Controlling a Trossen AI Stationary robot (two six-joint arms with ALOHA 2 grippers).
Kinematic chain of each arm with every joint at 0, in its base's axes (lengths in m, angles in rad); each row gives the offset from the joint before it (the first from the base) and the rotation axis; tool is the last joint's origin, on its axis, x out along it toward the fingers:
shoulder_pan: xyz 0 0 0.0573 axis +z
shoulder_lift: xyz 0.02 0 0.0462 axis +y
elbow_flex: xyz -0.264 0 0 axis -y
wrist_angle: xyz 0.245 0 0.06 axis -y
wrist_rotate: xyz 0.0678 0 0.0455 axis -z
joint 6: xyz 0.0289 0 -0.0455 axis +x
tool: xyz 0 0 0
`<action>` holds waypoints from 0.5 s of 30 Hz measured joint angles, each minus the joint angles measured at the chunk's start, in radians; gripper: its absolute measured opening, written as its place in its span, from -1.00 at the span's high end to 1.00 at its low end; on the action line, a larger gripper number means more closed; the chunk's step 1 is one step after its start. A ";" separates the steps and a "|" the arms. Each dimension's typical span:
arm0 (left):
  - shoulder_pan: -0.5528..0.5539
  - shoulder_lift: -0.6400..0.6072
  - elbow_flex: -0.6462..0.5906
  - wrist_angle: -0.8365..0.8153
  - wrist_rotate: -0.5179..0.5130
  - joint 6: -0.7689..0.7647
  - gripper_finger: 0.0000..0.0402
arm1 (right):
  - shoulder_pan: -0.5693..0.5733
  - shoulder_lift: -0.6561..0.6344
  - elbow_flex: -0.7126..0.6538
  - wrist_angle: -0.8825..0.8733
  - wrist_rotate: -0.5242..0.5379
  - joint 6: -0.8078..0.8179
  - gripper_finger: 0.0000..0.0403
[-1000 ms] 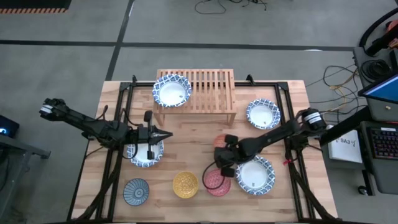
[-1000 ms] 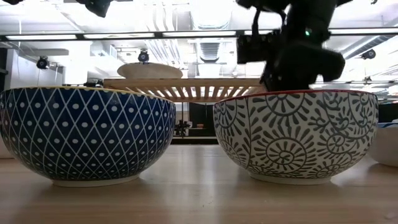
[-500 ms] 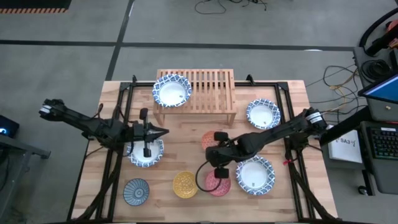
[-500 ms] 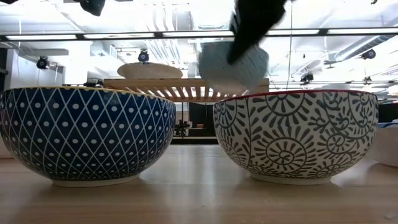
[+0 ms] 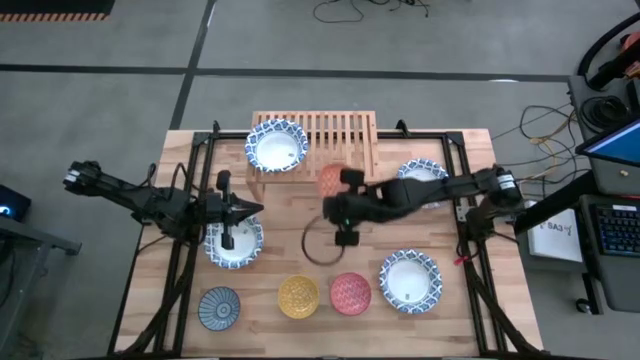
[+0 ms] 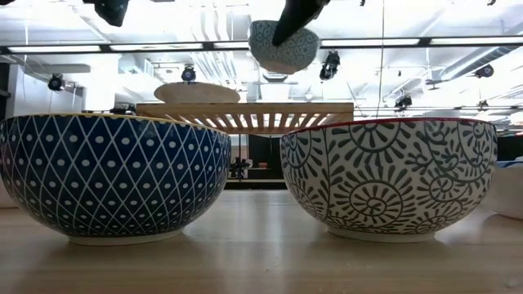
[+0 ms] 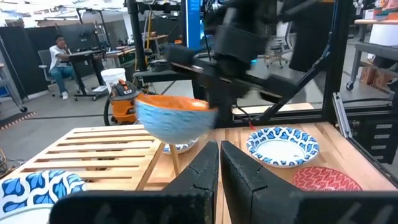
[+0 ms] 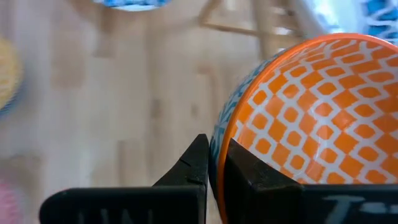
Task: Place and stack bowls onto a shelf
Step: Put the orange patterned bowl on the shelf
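My right gripper (image 5: 341, 192) is shut on a small orange bowl (image 5: 329, 180), blue outside, and holds it in the air just in front of the shelf (image 5: 335, 135). The low view shows this bowl (image 6: 283, 46) above the shelf's slatted top. One white bowl (image 5: 277, 146) sits on the shelf's left end. My left gripper (image 5: 258, 209) is shut and empty. It hovers level over another white bowl (image 5: 233, 245) at the table's left. In the left wrist view the orange bowl (image 7: 171, 119) hangs ahead of my left gripper (image 7: 219, 167). My right gripper pinches the orange bowl's rim (image 8: 219, 142), with one finger (image 8: 252, 180) inside on the orange lining and the other finger (image 8: 194, 163) outside on the blue wall. The fingers slant down from the table's right. The bowl is lifted clear, mouth up, slightly tilted.
On the table stand two more white bowls (image 5: 423, 176) (image 5: 409, 279). Along the near edge are a red bowl (image 5: 350, 293), a yellow bowl (image 5: 298, 296) and a grey-blue bowl (image 5: 219, 307). A cable loop (image 5: 319, 246) hangs below the right wrist. The shelf's middle and right are bare.
My right gripper has risen from the table near the red bowl and gone toward the far edge, carrying the orange bowl clear of the table up to shelf height. My left gripper, still shut, has drawn back a little toward the table's left edge.
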 joint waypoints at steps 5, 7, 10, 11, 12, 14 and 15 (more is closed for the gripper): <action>0.000 -0.002 0.000 0.000 0.000 0.000 1.00 | -0.097 0.000 0.022 -0.012 -0.014 -0.085 0.94; 0.000 -0.004 0.000 0.000 0.000 -0.001 1.00 | -0.136 0.000 0.020 -0.017 -0.034 -0.108 0.94; 0.000 -0.006 0.000 0.000 0.000 -0.001 1.00 | -0.187 0.000 0.013 -0.025 -0.051 -0.135 0.94; 0.000 -0.006 0.000 -0.001 0.001 -0.001 1.00 | -0.203 0.000 0.011 -0.024 -0.067 -0.149 0.94; 0.000 -0.007 0.000 -0.003 0.001 -0.001 1.00 | -0.219 0.000 0.010 -0.023 -0.080 -0.154 0.94; 0.000 -0.006 0.000 -0.003 0.002 -0.004 1.00 | -0.248 0.000 0.008 -0.023 -0.109 -0.165 0.94; 0.000 -0.006 0.000 -0.003 0.002 -0.004 1.00 | -0.260 0.000 0.007 -0.022 -0.123 -0.168 0.94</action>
